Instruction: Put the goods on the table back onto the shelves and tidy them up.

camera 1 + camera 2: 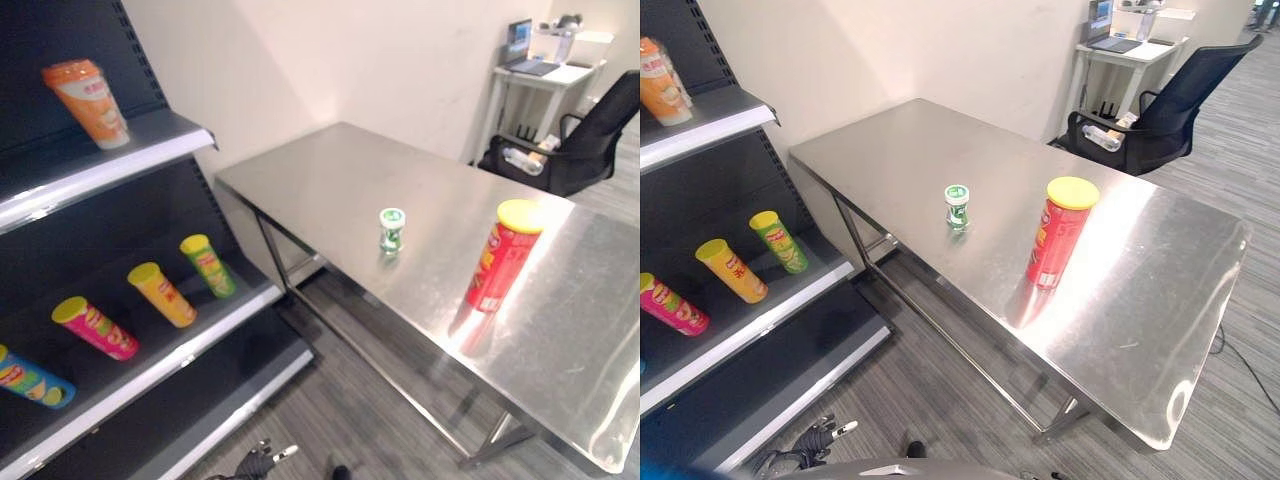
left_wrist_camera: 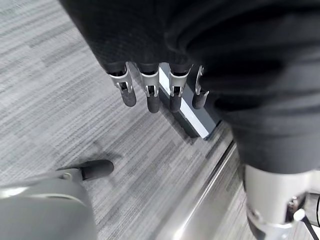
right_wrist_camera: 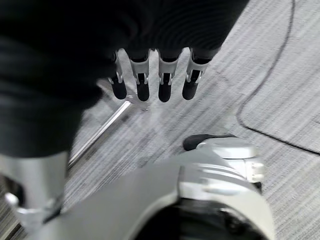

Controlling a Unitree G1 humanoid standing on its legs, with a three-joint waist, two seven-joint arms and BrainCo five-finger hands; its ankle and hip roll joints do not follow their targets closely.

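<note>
A red chip can with a yellow lid [image 1: 503,257] stands upright on the steel table [image 1: 330,180], toward its right part. A small green-and-white bottle [image 1: 391,230] stands to its left, near the table's front edge. On the black shelves [image 1: 120,165] at the left, an orange cup [image 1: 88,103] sits on the upper board. Green [image 1: 208,265], yellow [image 1: 162,294], pink [image 1: 95,327] and blue [image 1: 30,378] cans stand on the middle board. My left hand [image 2: 151,92] hangs over the carpet with relaxed fingers and holds nothing. My right hand [image 3: 143,82] hangs the same way, also holding nothing.
A black office chair [image 1: 590,135] and a small white desk with a laptop [image 1: 545,70] stand behind the table's far right end. Grey carpet [image 1: 940,400] lies between the shelves and the table's metal legs [image 1: 940,330].
</note>
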